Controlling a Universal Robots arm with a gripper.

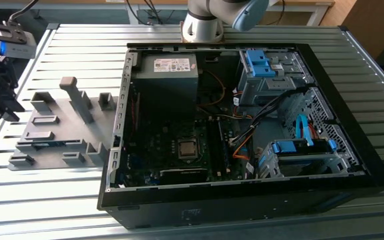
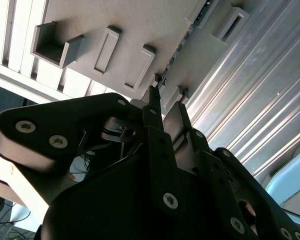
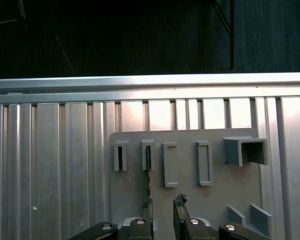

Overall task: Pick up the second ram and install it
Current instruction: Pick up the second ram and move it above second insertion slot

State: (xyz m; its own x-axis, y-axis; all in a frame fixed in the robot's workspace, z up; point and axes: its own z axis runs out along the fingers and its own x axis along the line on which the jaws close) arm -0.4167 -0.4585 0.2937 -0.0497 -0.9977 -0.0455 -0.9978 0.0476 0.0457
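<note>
Gripper, black and two-fingered, low over flat grey plastic fixture plate; jaws spread, empty. Second ram, thin dark circuit-board stick, edge-up in slot just ahead of one fingertip.

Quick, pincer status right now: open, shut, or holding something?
Pincer: open, holding nothing, poised over the grey fixture close to the second ram, which sits on edge in it.

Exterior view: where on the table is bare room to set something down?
Bare slats lie between the grey fixture plate and the table edge nearest the camera, and along the exterior view's right of the computer case. The plate's blocks and the case interior are crowded.
</note>
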